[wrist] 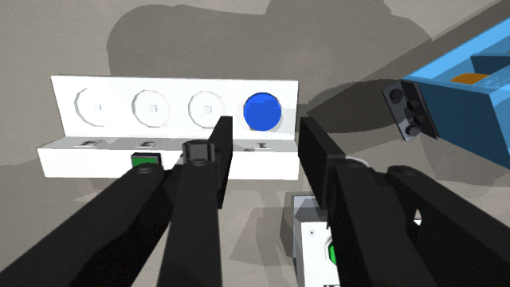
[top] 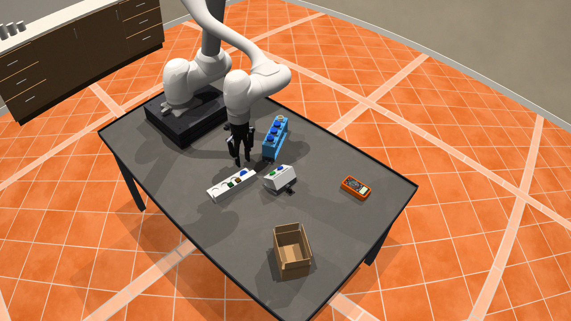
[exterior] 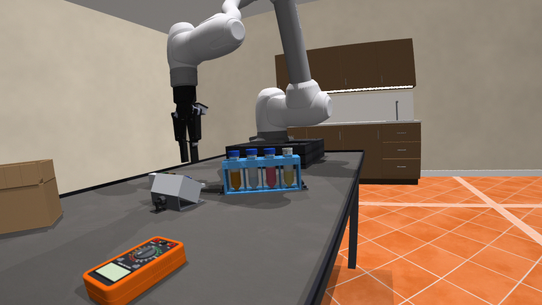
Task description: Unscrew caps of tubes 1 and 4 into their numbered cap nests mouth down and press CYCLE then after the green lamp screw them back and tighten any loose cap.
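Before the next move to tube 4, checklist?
1. Cap 1 seated in nest 1: ok.
2. End effector open, empty, above the cap tray: ok.
3. Tube 1 uncapped: ok.
4. Tube 4 cap off: not ok, on its tube.
5. Nest 4 free: ok.
6. Tube 2 cap and tube 3 cap on: ok; tightness cannot tell.
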`<action>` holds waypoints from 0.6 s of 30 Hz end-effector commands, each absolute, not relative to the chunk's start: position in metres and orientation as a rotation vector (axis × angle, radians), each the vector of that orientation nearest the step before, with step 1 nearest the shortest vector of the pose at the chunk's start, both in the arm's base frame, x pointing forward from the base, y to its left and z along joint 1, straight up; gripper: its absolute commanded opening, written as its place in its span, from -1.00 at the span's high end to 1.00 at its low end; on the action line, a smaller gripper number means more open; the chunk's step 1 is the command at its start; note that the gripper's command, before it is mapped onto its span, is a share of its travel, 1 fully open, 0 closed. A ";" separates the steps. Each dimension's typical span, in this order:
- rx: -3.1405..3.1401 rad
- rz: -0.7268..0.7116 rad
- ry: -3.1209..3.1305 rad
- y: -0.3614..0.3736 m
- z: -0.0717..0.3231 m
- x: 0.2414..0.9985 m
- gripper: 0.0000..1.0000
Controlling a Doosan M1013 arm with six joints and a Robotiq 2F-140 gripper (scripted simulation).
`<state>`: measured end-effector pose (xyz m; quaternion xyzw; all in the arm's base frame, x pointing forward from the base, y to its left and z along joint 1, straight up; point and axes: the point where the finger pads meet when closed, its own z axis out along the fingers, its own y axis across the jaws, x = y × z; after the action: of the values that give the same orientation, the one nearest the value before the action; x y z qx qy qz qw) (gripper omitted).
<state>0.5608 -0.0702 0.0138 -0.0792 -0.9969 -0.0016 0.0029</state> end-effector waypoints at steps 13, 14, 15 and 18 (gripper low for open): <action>-0.249 -0.006 -3.126 -0.070 0.079 0.561 0.27; -0.249 -0.006 -3.126 -0.070 0.082 0.561 0.27; -0.249 -0.006 -3.126 -0.070 0.082 0.561 0.27; -0.249 -0.005 -3.126 -0.070 0.082 0.561 0.27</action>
<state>0.5608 -0.0705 0.0817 -0.0792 -0.9969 -0.0016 0.0035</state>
